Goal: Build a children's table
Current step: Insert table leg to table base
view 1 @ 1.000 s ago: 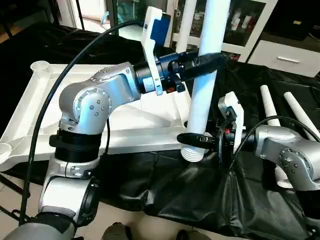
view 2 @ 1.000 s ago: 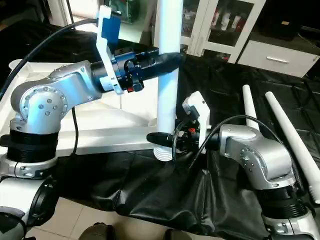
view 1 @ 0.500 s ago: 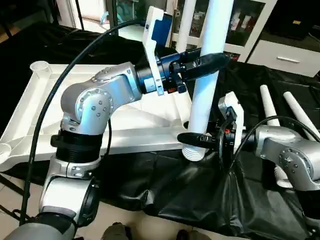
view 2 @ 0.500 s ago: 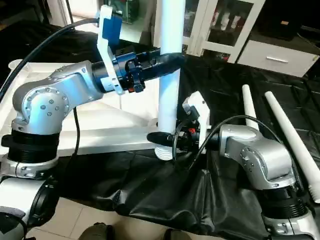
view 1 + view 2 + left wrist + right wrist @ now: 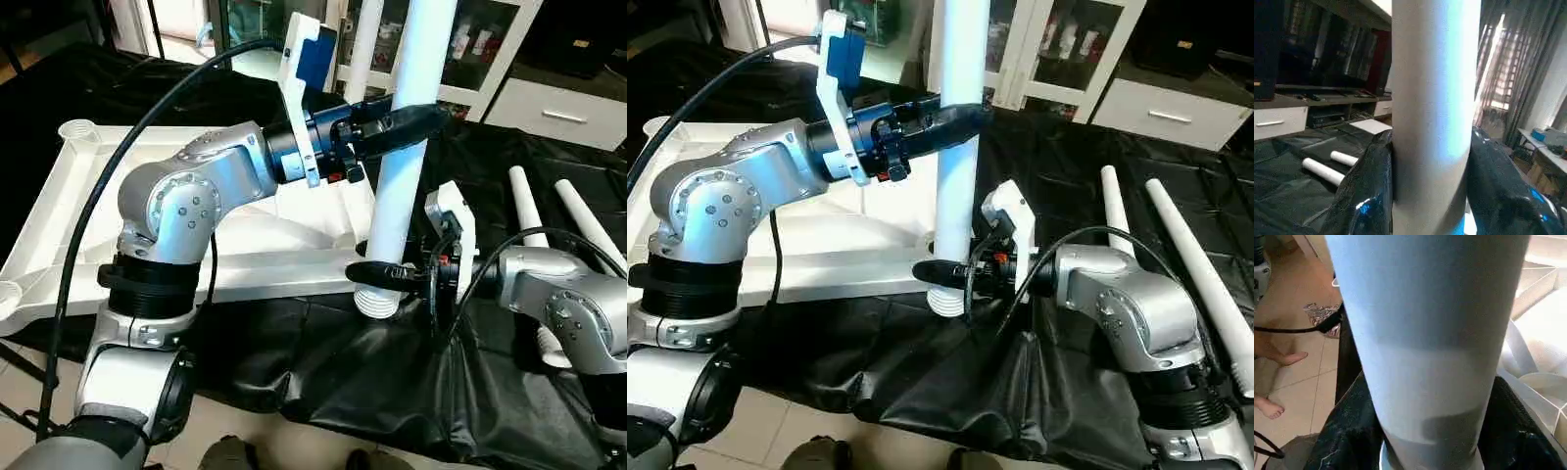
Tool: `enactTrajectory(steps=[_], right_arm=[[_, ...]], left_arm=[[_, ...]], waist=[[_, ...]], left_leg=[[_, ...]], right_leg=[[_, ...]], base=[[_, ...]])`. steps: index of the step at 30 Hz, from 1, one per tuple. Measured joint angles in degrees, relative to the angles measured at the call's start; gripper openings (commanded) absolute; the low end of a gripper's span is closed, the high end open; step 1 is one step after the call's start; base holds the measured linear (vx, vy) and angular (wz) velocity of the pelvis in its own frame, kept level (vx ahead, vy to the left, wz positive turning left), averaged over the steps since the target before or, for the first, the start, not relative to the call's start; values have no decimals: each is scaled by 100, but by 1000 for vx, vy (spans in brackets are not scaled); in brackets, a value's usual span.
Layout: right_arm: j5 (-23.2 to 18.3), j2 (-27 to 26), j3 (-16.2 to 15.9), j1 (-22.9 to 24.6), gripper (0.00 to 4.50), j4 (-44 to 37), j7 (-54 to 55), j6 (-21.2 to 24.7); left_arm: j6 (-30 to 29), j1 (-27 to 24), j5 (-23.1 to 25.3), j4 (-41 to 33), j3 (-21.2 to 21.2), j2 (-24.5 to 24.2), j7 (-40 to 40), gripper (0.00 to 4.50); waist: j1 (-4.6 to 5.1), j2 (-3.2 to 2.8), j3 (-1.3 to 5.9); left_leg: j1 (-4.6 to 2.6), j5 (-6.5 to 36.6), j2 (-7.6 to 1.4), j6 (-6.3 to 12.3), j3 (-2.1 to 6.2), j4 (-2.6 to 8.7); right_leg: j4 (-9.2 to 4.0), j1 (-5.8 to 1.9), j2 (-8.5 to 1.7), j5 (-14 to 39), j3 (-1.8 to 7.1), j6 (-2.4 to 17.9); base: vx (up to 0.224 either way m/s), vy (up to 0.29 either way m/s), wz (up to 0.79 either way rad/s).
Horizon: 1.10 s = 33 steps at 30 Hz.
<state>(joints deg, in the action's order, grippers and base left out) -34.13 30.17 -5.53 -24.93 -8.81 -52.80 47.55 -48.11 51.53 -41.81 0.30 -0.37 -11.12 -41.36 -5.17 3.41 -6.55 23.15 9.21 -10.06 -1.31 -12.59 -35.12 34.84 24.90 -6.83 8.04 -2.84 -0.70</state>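
A white tube leg (image 5: 402, 166) stands nearly upright at the near right corner of the white table top (image 5: 59, 206), leaning slightly to the right toward its upper end. Its ribbed lower end (image 5: 377, 302) sits just at the near edge of the top, beside the corner socket; whether it is seated in the socket cannot be told. The table top lies upside down on the black-sheeted worktop (image 5: 392, 382), ribs showing, with round sockets at its far left corner (image 5: 80, 129) and near left corner (image 5: 8, 294).

The left gripper (image 5: 407, 120) clamps the leg high up, its black fingers (image 5: 1369, 191) pressed against both sides of the tube. The right gripper (image 5: 377, 274) clamps the same leg low down, just above the ribbed end, fingers (image 5: 1347, 440) closed on either side of it. The left forearm (image 5: 211, 176) reaches across the table top from the left; the right forearm (image 5: 549, 289) comes in from the right.

Two more white legs (image 5: 529, 211) lie flat on the worktop well to the right, side by side and slightly apart, running from near to far. White cabinets with glass doors (image 5: 490, 39) stand beyond the far edge of the worktop. In the right wrist view, a person's bare feet (image 5: 1273, 382) rest on the tiled floor (image 5: 1303, 367).
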Motion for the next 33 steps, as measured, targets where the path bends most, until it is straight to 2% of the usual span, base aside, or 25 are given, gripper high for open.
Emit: enactTrajectory(steps=[3, 6, 8, 11, 14, 16, 19, 20, 23, 27, 30, 32, 33], right_arm=[[-5, -2, -5, 1, 197, 6, -11, 1], [-5, -3, 4, 1, 193, 22, -11, 0], [-6, -9, 9, 1, 193, 23, -14, -13], [-19, -33, 36, 1, 193, 26, -16, -48], [-33, -66, 99, 0, 193, 53, -13, -110], [-58, -146, 236, -46, 193, 179, 49, -208], [-78, -158, 617, -253, 192, 497, 226, -324], [-82, -148, 725, -307, 191, 558, 252, -346], [-60, -80, 894, -423, 191, 767, 332, -526], [130, -91, 972, -431, 191, 1035, 572, -787], [505, -128, 987, -406, 191, 1251, 882, -1200], [629, -271, 1046, -315, 191, 1262, 1086, -1445], [671, -373, 1086, -252, 191, 1272, 1189, -1547]], left_arm=[[-32, 0, 69, -1, -16, -95, 27, 252], [-212, -1, -26, 2, 31, -193, -18, 294], [-286, -2, -124, 2, 71, -195, -44, 296], [-366, -2, -231, 2, 169, -194, -65, 336], [-436, -11, -251, 2, 182, -194, -66, 355], [-504, -39, -351, 2, 212, -186, -61, 380], [-581, -132, -420, 0, 285, -192, -40, 392], [-606, -165, -458, 0, 305, -196, -34, 413], [-678, -202, -507, -3, 399, -218, -31, 434], [-526, -319, -542, -118, 497, -352, -4, 450], [198, -771, 84, -313, 257, -732, -180, 450], [871, -1223, 913, -380, -442, -1288, -423, 450], [1123, -1468, 1325, -376, -938, -1477, -565, 450]], waist=[[5, 0, 0], [5, -1, 0], [1, -1, 0], [1, -1, 0], [0, -1, 0], [2, -1, 0], [2, -3, 1], [-1, -2, 1], [-9, -4, 2], [-9, -42, 30], [14, -57, 51], [11, -51, 64], [4, -45, 72]], left_leg=[[-1, 0, 0, 0, 1, 0], [-1, 0, 0, 0, 1, 0], [0, 0, 0, 0, 1, 1], [0, 0, 0, 0, 1, 0], [0, 0, 0, 0, 1, 0], [0, 0, 0, 0, 0, 0], [-1, 0, 1, 0, 0, 0], [-1, 0, 1, -1, 0, 0], [-3, -2, 1, -3, 1, 0], [-5, -2, 1, -4, 1, -3], [-10, -3, -4, -6, 1, -2], [-13, -6, -19, -11, 6, 0], [-12, -6, -23, -12, 9, -1]], right_leg=[[0, 1, 1, 0, 0, -1], [0, 1, 1, 0, 0, -1], [0, 1, 1, 0, 0, 0], [0, 1, 1, -1, 0, 1], [0, 1, 1, -1, 0, 2], [1, 1, 1, -1, 1, 2], [1, 1, 1, -2, 1, 4], [4, 1, 1, -2, 1, 4], [10, 0, 1, -6, 0, 9], [12, -1, 1, -19, 1, 31], [18, 2, 4, -13, 0, 21], [17, 1, 23, 2, 2, -4], [17, 0, 30, 6, 4, -10]], base=[[0, 0, 0], [0, 0, 0], [0, 0, 0], [0, 0, 0], [0, 0, 0], [0, 0, 0], [0, 0, 0], [0, 0, 0], [0, 0, 0], [0, 0, 0], [0, 0, 0], [0, 0, 0], [0, 0, 0]])
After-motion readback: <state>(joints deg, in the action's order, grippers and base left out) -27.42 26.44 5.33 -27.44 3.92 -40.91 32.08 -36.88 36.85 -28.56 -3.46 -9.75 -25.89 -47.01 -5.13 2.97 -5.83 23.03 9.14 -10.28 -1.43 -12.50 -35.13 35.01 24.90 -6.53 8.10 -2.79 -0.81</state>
